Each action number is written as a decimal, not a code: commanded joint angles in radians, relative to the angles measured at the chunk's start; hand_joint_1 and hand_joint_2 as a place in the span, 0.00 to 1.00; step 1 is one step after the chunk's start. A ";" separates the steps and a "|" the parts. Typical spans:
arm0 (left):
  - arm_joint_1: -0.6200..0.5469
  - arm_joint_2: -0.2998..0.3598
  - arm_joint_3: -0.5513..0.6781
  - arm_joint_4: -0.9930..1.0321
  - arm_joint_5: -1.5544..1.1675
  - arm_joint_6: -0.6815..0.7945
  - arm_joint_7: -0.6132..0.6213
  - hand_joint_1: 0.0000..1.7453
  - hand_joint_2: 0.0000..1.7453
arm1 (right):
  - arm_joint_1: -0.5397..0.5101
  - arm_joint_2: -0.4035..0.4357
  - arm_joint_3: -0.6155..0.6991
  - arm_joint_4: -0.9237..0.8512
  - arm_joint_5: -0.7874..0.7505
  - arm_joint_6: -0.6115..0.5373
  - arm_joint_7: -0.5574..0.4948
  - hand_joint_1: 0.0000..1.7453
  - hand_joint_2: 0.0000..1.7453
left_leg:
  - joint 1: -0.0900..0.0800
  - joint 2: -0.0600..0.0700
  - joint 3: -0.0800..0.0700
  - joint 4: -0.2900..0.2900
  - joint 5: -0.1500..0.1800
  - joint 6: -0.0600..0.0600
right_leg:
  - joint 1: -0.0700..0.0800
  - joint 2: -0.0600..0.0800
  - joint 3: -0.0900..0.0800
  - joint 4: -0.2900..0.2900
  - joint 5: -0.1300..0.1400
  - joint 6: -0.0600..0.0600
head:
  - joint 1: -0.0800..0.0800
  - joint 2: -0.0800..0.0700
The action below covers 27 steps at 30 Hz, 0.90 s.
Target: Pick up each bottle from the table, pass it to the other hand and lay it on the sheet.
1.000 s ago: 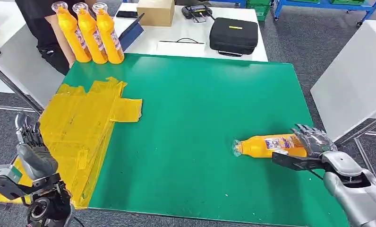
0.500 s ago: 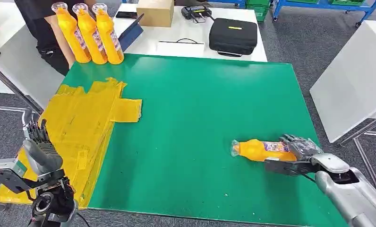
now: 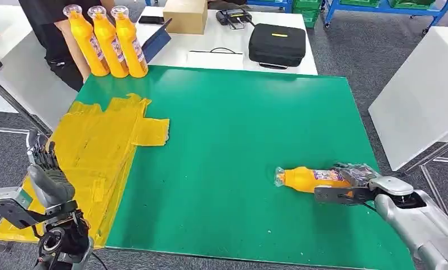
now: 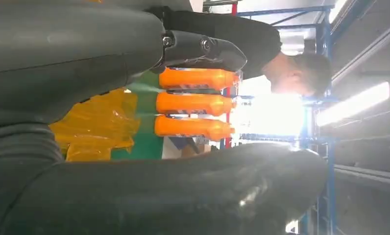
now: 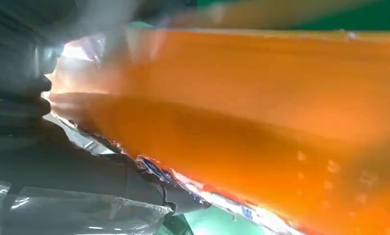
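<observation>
An orange bottle (image 3: pixel 306 179) lies on its side on the green table top (image 3: pixel 238 112), near the right front, cap toward the left. My right hand (image 3: pixel 357 183) wraps its base end, fingers curled over the top and the thumb along the near side. In the right wrist view the bottle (image 5: pixel 261 112) sits against my thumb (image 5: pixel 85 176). My left hand (image 3: pixel 44 177) is raised at the front left beside the yellow sheet (image 3: pixel 98 146), fingers apart and holding nothing. Three more orange bottles (image 3: pixel 108 39) stand upright at the far left corner, and they appear as bottles (image 4: pixel 193 103) in the left wrist view.
A person in black (image 3: pixel 47 28) stands behind the three bottles. A white table beyond carries a black case (image 3: pixel 278 42) and a cardboard box (image 3: pixel 185 14). Another white table (image 3: pixel 419 90) stands close on the right.
My right hand has lowered onto the lying bottle and its fingers have curled round it. The left hand has stayed beside the sheet.
</observation>
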 commanded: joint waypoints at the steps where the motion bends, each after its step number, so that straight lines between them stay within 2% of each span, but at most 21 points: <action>1: -0.009 0.005 -0.003 0.038 0.003 0.003 -0.002 0.00 0.00 | 0.011 0.022 0.066 0.061 -0.003 0.004 0.003 1.00 1.00 | 0.001 0.001 0.002 -0.001 -0.001 -0.002 | 0.001 -0.003 0.003 -0.001 0.000 -0.002 | 0.000 0.000; 5: -0.010 -0.002 0.006 0.036 0.002 0.001 0.003 0.00 0.00 | 0.019 0.023 0.049 0.047 -0.023 -0.016 0.002 1.00 1.00 | 0.001 0.000 0.003 -0.001 -0.001 -0.002 | 0.002 -0.004 0.003 -0.001 -0.001 -0.002 | 0.000 0.000; 7: 0.001 -0.002 0.013 0.027 0.002 -0.004 0.015 0.00 0.00 | 0.022 0.041 -0.004 0.036 -0.093 -0.039 -0.011 1.00 1.00 | 0.001 0.000 0.003 -0.001 -0.001 -0.002 | 0.002 -0.004 0.003 -0.001 -0.001 -0.002 | 0.000 0.000; 9: 0.021 -0.001 0.023 0.010 0.026 -0.027 0.055 0.00 0.00 | 0.040 0.078 -0.095 0.020 -0.226 -0.047 -0.042 1.00 1.00 | 0.001 0.002 0.003 -0.001 -0.001 -0.003 | 0.002 -0.003 0.003 -0.001 -0.001 -0.003 | 0.000 0.000; 10: 0.033 -0.003 0.030 0.008 0.078 -0.064 0.102 0.00 1.00 | 0.045 0.098 -0.139 -0.001 -0.308 -0.046 -0.062 1.00 1.00 | 0.001 0.004 0.004 -0.001 -0.002 -0.003 | 0.002 -0.002 0.003 -0.001 -0.001 -0.003 | 0.000 0.000; 13: 0.055 -0.008 0.021 0.007 0.191 -0.150 0.156 0.00 1.00 | 0.040 0.166 -0.211 -0.081 -0.462 -0.065 -0.109 1.00 1.00 | 0.000 0.006 0.002 -0.001 -0.002 -0.003 | 0.001 0.002 0.001 -0.001 0.000 -0.002 | 0.000 0.000; 14: 0.055 -0.010 -0.002 0.007 0.235 -0.186 0.171 0.00 0.00 | 0.046 0.208 -0.236 -0.136 -0.524 -0.073 -0.115 1.00 1.00 | 0.001 0.010 0.003 0.000 -0.003 -0.004 | 0.002 0.003 0.001 0.000 0.000 -0.004 | 0.000 0.000; 15: 0.050 -0.018 -0.018 0.007 0.248 -0.194 0.173 0.00 1.00 | 0.048 0.236 -0.246 -0.168 -0.555 -0.075 -0.108 1.00 1.00 | 0.000 0.008 0.001 0.000 -0.002 -0.003 | 0.001 0.003 0.000 0.000 0.000 -0.003 | 0.001 0.000; 16: 0.034 -0.023 -0.052 0.009 0.264 -0.213 0.181 0.00 1.00 | 0.049 0.280 -0.264 -0.203 -0.615 -0.070 -0.108 1.00 1.00 | 0.001 0.012 0.001 0.000 -0.003 -0.004 | 0.002 0.006 -0.001 0.001 0.001 -0.004 | 0.000 0.000; 17: 0.013 -0.041 -0.101 0.011 0.276 -0.228 0.192 0.00 1.00 | 0.043 0.331 -0.268 -0.240 -0.688 -0.038 -0.102 1.00 1.00 | 0.001 0.010 -0.001 0.000 -0.002 -0.003 | 0.001 0.005 -0.002 0.001 0.001 -0.003 | 0.000 0.000; 18: 0.001 -0.043 -0.134 0.011 0.272 -0.202 0.195 0.00 1.00 | 0.040 0.340 -0.246 -0.267 -0.697 -0.044 -0.069 1.00 1.00 | 0.001 0.009 -0.002 0.000 -0.002 -0.004 | 0.001 0.003 -0.004 0.001 0.001 -0.003 | 0.000 0.000; 19: -0.015 -0.059 -0.200 -0.007 0.204 -0.188 0.174 0.00 1.00 | 0.056 0.368 -0.257 -0.306 -0.734 -0.067 -0.088 1.00 1.00 | 0.001 0.007 -0.004 0.000 -0.001 -0.003 | 0.001 0.003 -0.005 0.001 0.001 -0.002 | 0.000 0.000; 21: -0.013 -0.076 -0.271 -0.036 0.174 -0.177 0.181 0.00 1.00 | 0.075 0.385 -0.260 -0.339 -0.758 -0.078 -0.086 1.00 1.00 | 0.002 0.004 -0.004 0.000 0.001 -0.004 | 0.002 -0.001 -0.005 0.001 0.000 -0.002 | 0.000 0.000; 24: -0.004 -0.070 -0.290 -0.052 0.167 -0.156 0.181 0.00 1.00 | 0.084 0.374 -0.260 -0.346 -0.761 -0.081 -0.085 1.00 1.00 | 0.002 0.000 -0.004 0.000 0.001 -0.003 | 0.002 -0.003 -0.004 0.001 -0.001 -0.002 | 0.000 0.000; 27: -0.016 -0.062 -0.365 -0.067 0.142 -0.191 0.175 0.00 1.00 | 0.087 0.440 -0.295 -0.332 -0.806 -0.079 -0.111 1.00 1.00 | 0.001 0.000 -0.004 0.001 -0.001 -0.004 | 0.001 -0.004 -0.003 0.001 -0.002 -0.002 | 0.001 0.000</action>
